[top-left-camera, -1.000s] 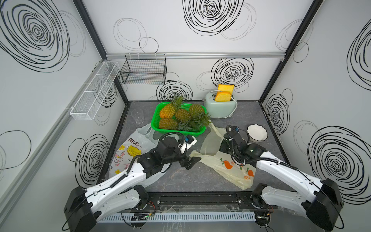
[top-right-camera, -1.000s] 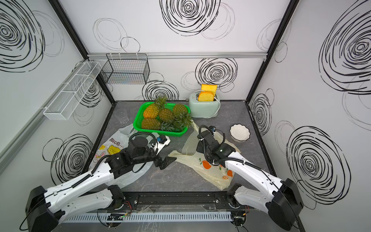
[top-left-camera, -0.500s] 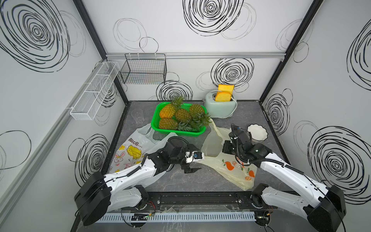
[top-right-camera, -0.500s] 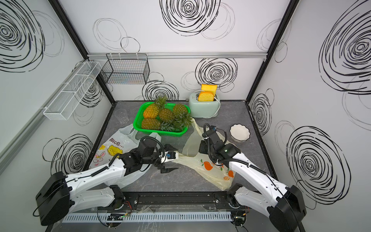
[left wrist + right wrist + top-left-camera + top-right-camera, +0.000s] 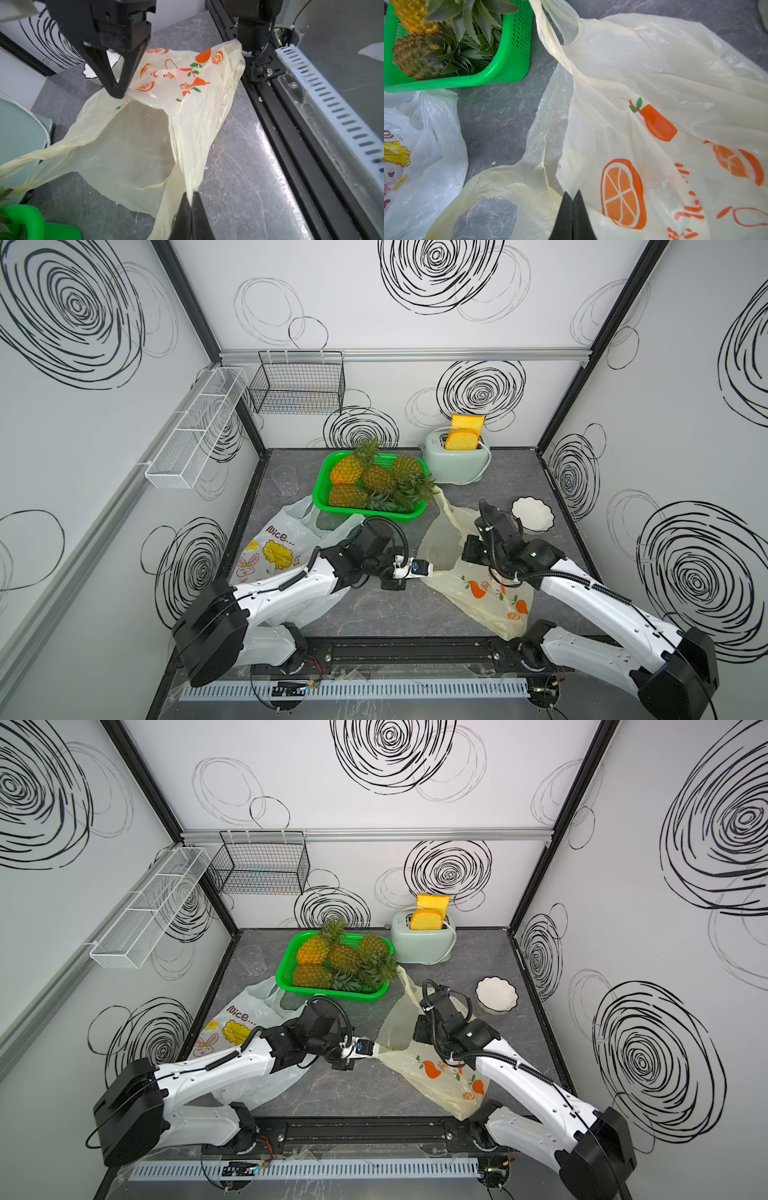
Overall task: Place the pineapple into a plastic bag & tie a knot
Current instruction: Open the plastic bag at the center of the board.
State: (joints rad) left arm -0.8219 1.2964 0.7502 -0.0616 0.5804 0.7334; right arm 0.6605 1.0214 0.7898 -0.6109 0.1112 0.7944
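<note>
Several pineapples [image 5: 357,479] lie in a green basket [image 5: 322,499] at the back of the table. A pale yellow plastic bag [image 5: 490,593] with orange fruit prints lies to the right of centre in both top views [image 5: 436,1073]. My left gripper [image 5: 191,195] is shut on the bag's near edge, at the bag's left side [image 5: 430,571]. The right gripper [image 5: 572,196] is shut on the bag's upper layer and holds it up; in the left wrist view its tips [image 5: 117,94] pinch the film. Between the two grips the bag's mouth [image 5: 133,141] gapes open and is empty.
A white bag [image 5: 282,547] printed "Nice" lies under my left arm. A toaster [image 5: 455,464] with bread stands at the back, a white bowl [image 5: 532,513] at the right, a clear glass [image 5: 285,480] at the back left. A black rail [image 5: 407,651] runs along the front edge.
My left gripper moved right to the yellow bag's edge and went from open to shut on it. The right gripper shifted slightly and still pinches the upper layer.
</note>
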